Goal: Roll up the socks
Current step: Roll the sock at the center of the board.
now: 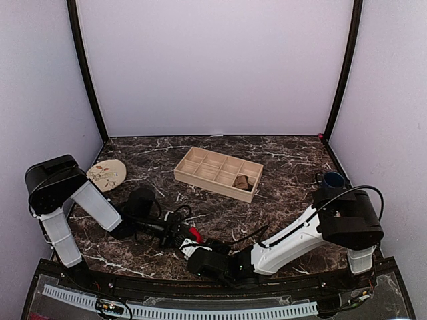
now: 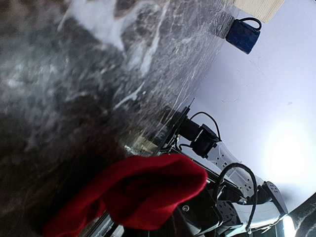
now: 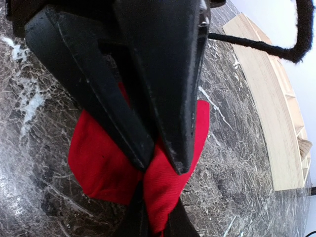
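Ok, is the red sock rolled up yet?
Not rolled: the red sock lies as a loose, creased fold on the table, pinched by the shut right pincer.

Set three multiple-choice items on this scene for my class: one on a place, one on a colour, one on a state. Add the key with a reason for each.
1. Where does the blue mug stand?
A. at the left side of the table
B. at its right side
C. in the middle of its far edge

2. What colour is the sock in the right claw?
A. red
B. green
C. white

3. How is the right claw?
A. wide open
B. out of view
C. shut on the sock

Key: B, the top view shows the mug far to the right; A, bright red fabric shows in the right wrist view; C, the claw pinches that fabric.
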`<state>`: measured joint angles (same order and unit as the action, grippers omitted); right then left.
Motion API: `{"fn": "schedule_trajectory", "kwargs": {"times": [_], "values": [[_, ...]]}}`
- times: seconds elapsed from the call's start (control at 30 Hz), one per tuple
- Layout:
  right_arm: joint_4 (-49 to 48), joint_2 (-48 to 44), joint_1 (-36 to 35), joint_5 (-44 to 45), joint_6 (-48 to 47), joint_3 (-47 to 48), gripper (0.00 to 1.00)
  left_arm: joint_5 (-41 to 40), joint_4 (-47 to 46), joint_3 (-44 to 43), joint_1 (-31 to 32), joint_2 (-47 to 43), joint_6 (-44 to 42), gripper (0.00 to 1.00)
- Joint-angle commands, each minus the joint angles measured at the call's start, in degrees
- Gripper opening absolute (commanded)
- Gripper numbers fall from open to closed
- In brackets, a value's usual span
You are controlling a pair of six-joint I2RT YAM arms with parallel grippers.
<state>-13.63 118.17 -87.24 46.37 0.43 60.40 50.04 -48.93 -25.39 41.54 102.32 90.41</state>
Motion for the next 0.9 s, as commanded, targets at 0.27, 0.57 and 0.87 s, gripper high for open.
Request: {"fn": "schedule_trajectory", "kwargs": {"times": [0.27, 0.57, 0.87], "values": [[5.8, -1.5, 0.3, -4.5, 8.3, 0.3, 0.14, 0.8, -7.5, 4.4, 0.3, 4.9, 0.6, 0.05], [7.3, -3.5, 1.4, -7.1, 11.6, -0.6, 0.22, 0.9, -7.1, 5.1, 0.3, 7.6, -1.9, 0.02], [8.6, -9.9, 2.2, -11.2, 17.6, -3.5, 0.43, 0.4, -6.8, 6.5, 0.4, 8.0, -2.9, 0.01]]}}
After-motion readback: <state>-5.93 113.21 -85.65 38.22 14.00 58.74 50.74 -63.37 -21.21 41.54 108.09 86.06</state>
